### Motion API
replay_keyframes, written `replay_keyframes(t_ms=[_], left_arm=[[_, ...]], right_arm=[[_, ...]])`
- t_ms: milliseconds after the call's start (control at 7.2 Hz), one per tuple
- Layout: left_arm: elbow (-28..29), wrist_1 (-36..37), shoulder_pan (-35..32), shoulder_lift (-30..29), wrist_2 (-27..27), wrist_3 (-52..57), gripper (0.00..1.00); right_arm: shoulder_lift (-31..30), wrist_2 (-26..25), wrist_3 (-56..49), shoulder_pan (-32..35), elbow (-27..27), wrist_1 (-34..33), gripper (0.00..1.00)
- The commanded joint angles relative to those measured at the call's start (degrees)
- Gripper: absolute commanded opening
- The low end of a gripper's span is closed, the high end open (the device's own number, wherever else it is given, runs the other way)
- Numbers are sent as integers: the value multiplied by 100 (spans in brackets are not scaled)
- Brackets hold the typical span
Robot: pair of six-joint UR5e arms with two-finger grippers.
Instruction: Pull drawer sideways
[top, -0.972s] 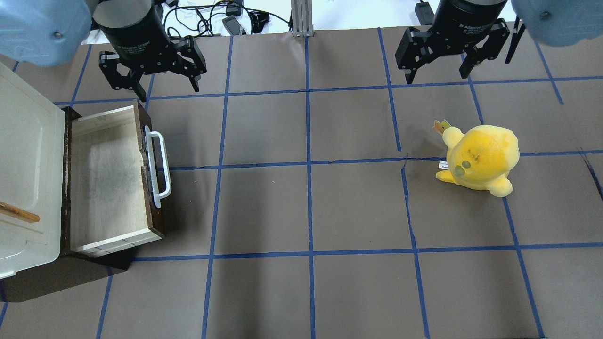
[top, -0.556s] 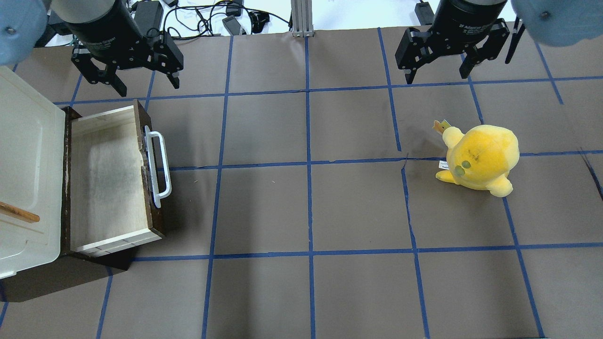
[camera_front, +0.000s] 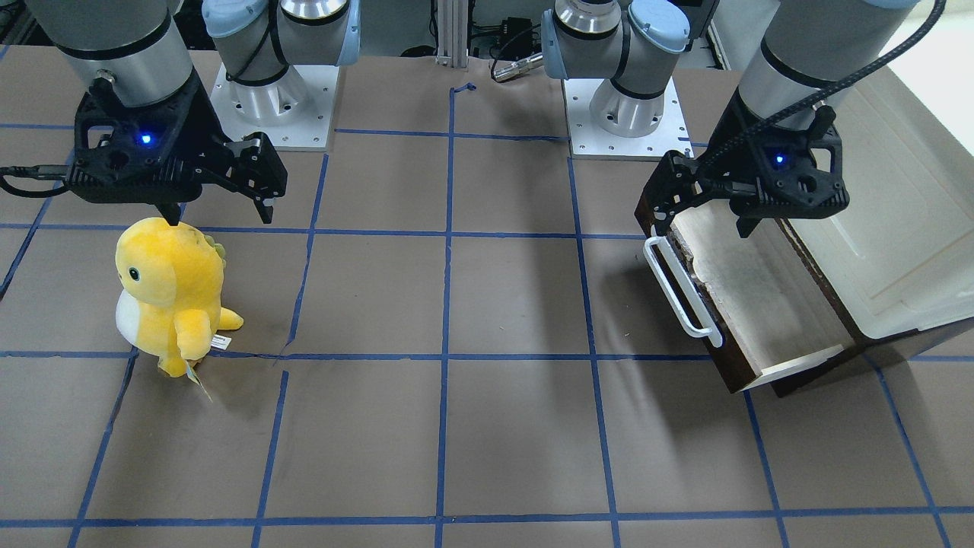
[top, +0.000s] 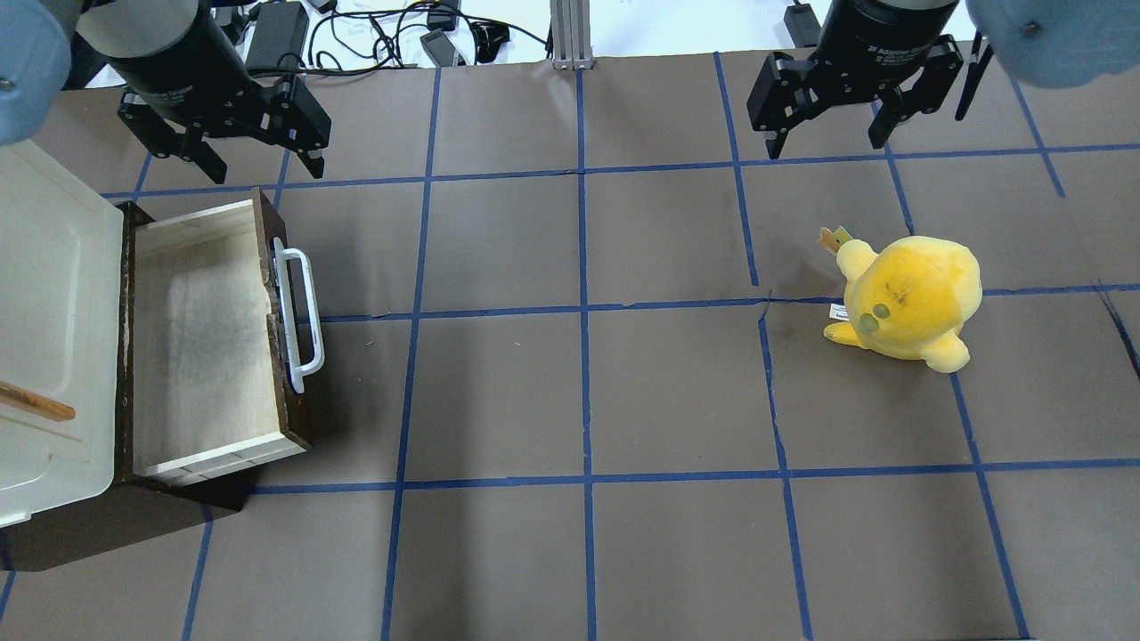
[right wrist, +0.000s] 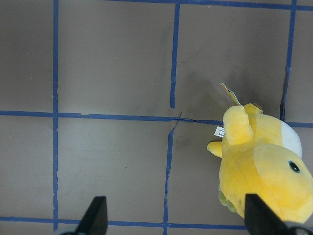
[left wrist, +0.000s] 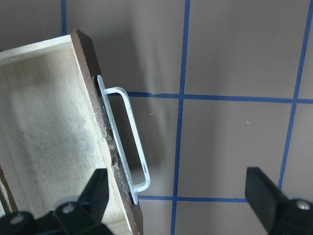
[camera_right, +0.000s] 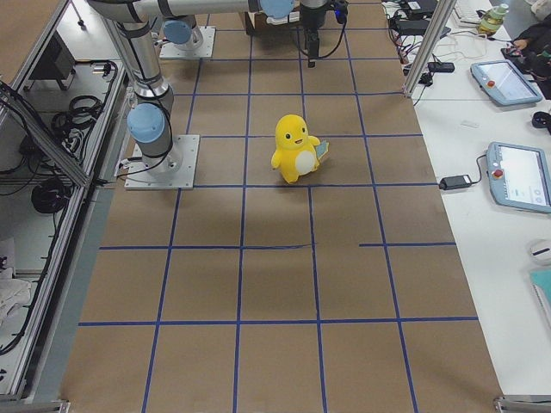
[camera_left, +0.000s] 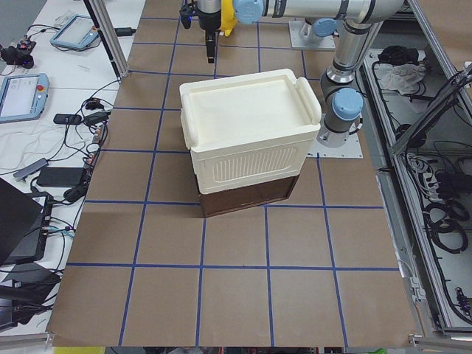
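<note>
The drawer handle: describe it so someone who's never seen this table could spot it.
Find the big cream-white cabinet at one end of the table. A wooden drawer sticks out beneath it; the handle is the long white bar on its dark brown front.

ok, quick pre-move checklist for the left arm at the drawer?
1. left end effector open and empty: ok.
2. left end effector clear of the handle: ok, not touching it.
3. drawer out of the cabinet: ok, pale floor exposed.
4. drawer at full travel: cannot tell.
5. right end effector open, away from the drawer: ok.
6. plush toy clear of the drawer: ok, on the table's other half.
</note>
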Motion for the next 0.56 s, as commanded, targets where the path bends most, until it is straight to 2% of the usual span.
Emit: replay_keyframes(t_ms=[0, 417], left_arm=[[-54, 63, -7, 25, -32, 110, 100], [-63, 46, -24, 69, -41, 101, 100]], right_arm=[[0, 2, 2, 0, 0, 0, 100], [0, 2, 2, 0, 0, 0, 100]])
